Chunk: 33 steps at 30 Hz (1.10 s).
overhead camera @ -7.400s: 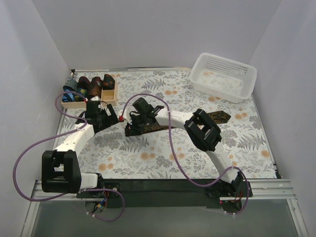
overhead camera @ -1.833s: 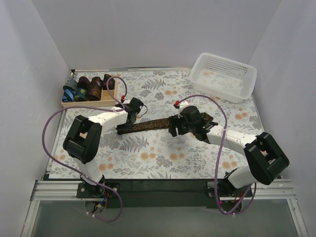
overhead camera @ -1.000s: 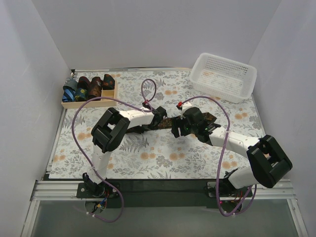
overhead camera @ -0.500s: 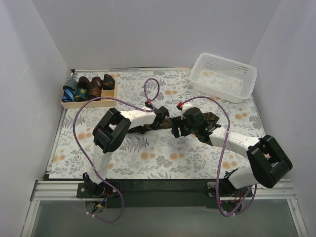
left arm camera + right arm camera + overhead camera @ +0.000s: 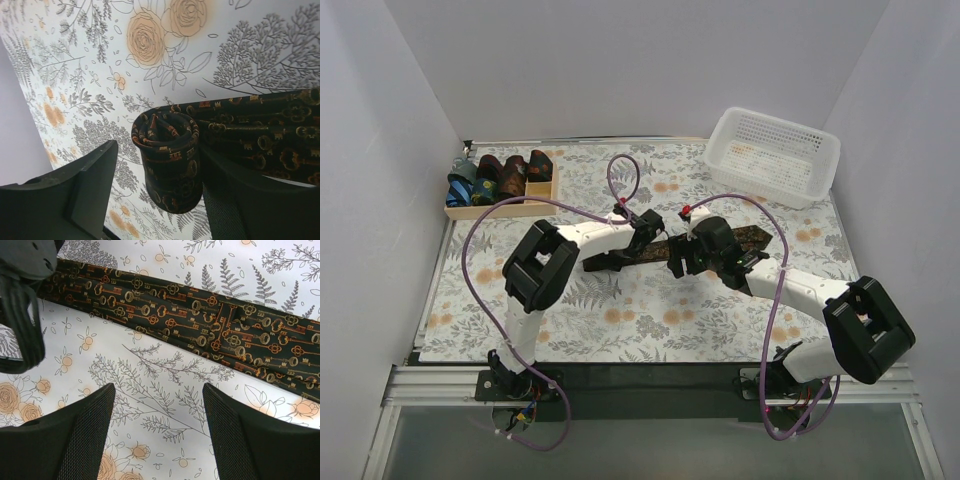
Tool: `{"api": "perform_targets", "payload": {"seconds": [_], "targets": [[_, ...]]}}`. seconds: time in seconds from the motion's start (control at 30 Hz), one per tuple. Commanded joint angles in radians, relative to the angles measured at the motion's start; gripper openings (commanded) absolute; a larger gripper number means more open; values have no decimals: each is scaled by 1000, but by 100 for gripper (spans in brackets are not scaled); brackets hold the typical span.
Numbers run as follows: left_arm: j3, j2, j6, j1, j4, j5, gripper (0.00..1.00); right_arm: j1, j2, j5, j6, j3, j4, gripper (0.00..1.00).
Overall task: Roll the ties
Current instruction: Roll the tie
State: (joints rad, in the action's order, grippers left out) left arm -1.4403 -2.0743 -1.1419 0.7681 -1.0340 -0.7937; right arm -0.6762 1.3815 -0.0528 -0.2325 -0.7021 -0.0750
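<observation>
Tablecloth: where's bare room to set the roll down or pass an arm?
Bare tablecloth: the near strip between the key-print tie and the table's near edge; the far strip between the wooden tray and the white basket. Crowded: the centre, where left gripper and right gripper meet at the tie; the tray, packed with rolled ties.

In the middle of the frame you see the dark patterned tie [image 5: 758, 236] lying across the floral table [image 5: 620, 320], its wide end toward the right. The left gripper [image 5: 648, 236] and right gripper [image 5: 680, 256] sit close together over it near the centre. At upper left, a wooden tray [image 5: 500, 209] holds rolled ties [image 5: 512, 172]. At upper right stands a white basket [image 5: 767, 181].
</observation>
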Motion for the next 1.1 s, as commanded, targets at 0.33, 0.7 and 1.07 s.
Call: {"api": "perform_targets", "payload": {"seconds": [0.33,0.7,1.07], "targets": [[18,184,-1,8,138,221,63,1,-53,-10,1,7,-29,66],[179,537,77,10,419,373,64,1,-44,-16,7,4,-29,66],[406,815,146,5,733,422,64,3,1,39,67,-33,-29,67]]}}
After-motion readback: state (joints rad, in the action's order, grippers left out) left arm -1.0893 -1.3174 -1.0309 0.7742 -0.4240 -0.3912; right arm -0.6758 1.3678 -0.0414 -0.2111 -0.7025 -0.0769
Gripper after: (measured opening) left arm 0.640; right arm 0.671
